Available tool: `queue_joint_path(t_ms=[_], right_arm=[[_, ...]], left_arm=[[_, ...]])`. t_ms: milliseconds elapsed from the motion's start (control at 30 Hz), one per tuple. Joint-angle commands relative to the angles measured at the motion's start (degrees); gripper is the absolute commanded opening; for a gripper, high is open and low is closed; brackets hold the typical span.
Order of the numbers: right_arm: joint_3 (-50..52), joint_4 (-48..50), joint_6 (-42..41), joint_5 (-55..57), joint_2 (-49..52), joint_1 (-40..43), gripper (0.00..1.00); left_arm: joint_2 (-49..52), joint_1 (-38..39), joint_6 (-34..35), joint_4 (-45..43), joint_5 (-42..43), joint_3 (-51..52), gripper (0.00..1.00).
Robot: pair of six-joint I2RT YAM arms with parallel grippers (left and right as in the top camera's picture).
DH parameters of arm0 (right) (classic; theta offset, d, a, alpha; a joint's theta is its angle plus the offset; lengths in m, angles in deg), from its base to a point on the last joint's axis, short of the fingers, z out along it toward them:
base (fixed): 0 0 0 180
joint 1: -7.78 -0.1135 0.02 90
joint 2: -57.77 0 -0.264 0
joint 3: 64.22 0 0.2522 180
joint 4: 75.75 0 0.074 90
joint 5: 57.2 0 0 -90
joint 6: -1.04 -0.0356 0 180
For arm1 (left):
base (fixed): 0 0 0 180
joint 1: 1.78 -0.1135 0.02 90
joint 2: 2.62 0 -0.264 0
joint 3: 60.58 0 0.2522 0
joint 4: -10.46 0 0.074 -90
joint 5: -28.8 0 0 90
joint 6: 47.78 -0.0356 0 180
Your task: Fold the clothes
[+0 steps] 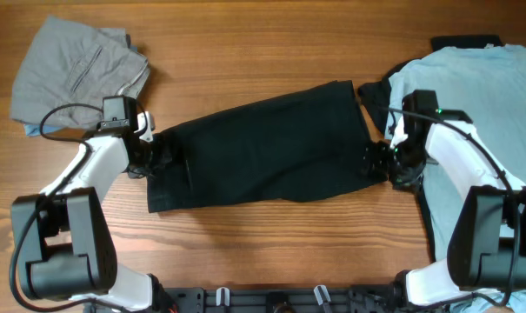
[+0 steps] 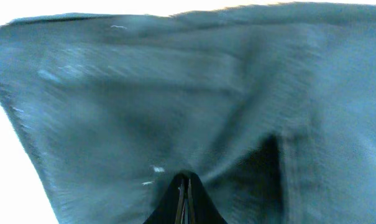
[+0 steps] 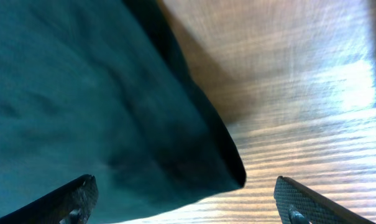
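The large black garment [image 1: 263,148] lies folded in a long band across the middle of the table. My left gripper [image 1: 156,153] is at its left end, and in the left wrist view the fingers [image 2: 183,190] are shut on a pinch of the black fabric [image 2: 175,93]. My right gripper [image 1: 377,163] is at the garment's right end. In the right wrist view its fingers [image 3: 184,186] are wide open, with the corner of the black garment [image 3: 113,112] lying between them, ungripped. A pale blue T-shirt [image 1: 484,87] lies at the right. A folded grey piece [image 1: 76,69] lies at the top left.
A bit of blue fabric [image 1: 36,130] peeks from under the grey piece. A dark object [image 1: 464,41] lies at the far right edge behind the T-shirt. The wooden table [image 1: 271,52] shows bare wood behind and in front of the black garment.
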Motion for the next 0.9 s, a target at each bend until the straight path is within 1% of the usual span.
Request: queue_joint_path(t_ms=[0, 33, 67, 100, 167, 233, 267, 300, 333, 367, 400, 433, 467, 500, 533, 567, 633, 667, 733, 767, 833, 867], right_arm=[[5.53, 7.37, 2.91, -10.10, 0.15, 0.07, 0.71], [6.03, 9.07, 2.01, -10.19, 0.15, 0.09, 0.42], [6.05, 10.97, -1.01, -7.93, 0.13, 0.15, 0.13], [5.97, 11.26, -4.37, -3.43, 0.11, 0.28, 0.04], [5.40, 7.61, -11.65, 9.84, -0.02, 1.53, 0.04], [4.39, 3.72, -11.63, 13.55, -0.52, 2.80, 0.04], [4.00, 2.78, -11.06, 12.94, -1.20, 3.17, 0.14], [3.32, 3.74, -4.57, 7.52, -2.29, 3.19, 0.47], [2.43, 4.00, -0.13, 2.84, -3.48, 3.19, 0.54], [1.62, 4.04, 2.19, -0.13, -4.72, 3.19, 0.56], [-0.28, 3.98, 5.40, -4.96, -7.85, 3.19, 0.60], [-1.73, 3.69, 6.29, -7.17, -10.84, 3.19, 0.63], [-2.78, 3.91, 6.32, -10.21, -14.75, 3.19, 0.63], [-2.84, 4.72, 6.45, -12.94, -16.98, 3.19, 0.56], [-2.84, 5.73, 7.89, -16.65, -18.86, 3.08, 0.46], [-2.84, 6.12, 8.24, -17.97, -19.54, 2.73, 0.38], [-1.88, 6.82, 9.14, -17.97, -18.58, 1.51, 0.30], [-0.55, 8.55, 9.35, -17.92, -16.61, 0.31, 0.24], [1.29, 11.87, 9.16, -17.92, -12.70, -1.53, 0.23], [2.16, 13.86, 8.76, -17.92, -9.86, -2.25, 0.22], [2.27, 16.17, 7.67, -17.99, -3.56, -3.13, 0.15], [2.27, 17.05, 7.67, -18.01, -1.01, -3.19, 0.14]], left_arm=[[1.66, -1.20, 3.26, -0.94, -3.34, 0.68, 0.04], [1.66, -1.20, 3.26, -1.25, -3.34, 0.68, 0.04], [1.66, -1.20, 3.26, -2.10, -3.34, 0.68, 0.04], [1.66, -1.20, 3.26, -3.06, -3.37, 0.68, 0.04], [1.66, -1.46, 3.26, -5.07, -3.39, 0.66, 0.04], [1.66, -2.71, 3.28, -6.80, -3.34, 0.50, 0.04], [1.51, -3.45, 3.26, -7.48, -3.15, 0.20, 0.04], [1.05, -3.96, 3.15, -7.02, -0.50, -1.07, 0.04], [-0.22, -4.02, 2.71, -5.95, 4.79, -2.91, 0.12], [-1.25, -4.02, 1.49, -5.14, 8.39, -4.02, 0.20], [-3.76, -4.02, 1.07, -2.54, 12.57, -6.19, 0.27], [-6.25, -4.02, 1.09, 0.98, 12.55, -7.74, 0.45], [-9.14, -4.02, 1.09, 4.37, 12.57, -7.96, 0.63], [-9.90, -4.02, 0.98, 6.54, 12.09, -7.96, 0.73], [-9.97, -4.02, -1.38, 9.49, 11.91, -7.96, 0.77], [-9.40, -4.02, -3.52, 12.31, 10.73, -7.61, 0.80], [-8.37, -4.02, -4.42, 13.60, 9.99, -6.12, 0.84], [-7.28, -4.02, -4.55, 13.57, 10.01, -4.52, 0.85], [-5.44, -4.02, -4.57, 13.53, 10.03, -2.82, 0.89], [-4.02, -4.02, -6.21, 13.49, 10.73, -1.86, 0.90], [-0.79, -4.02, -11.06, 13.42, 13.94, -1.03, 0.89], [0.85, -3.96, -12.09, 13.07, 14.71, -1.03, 0.89]])
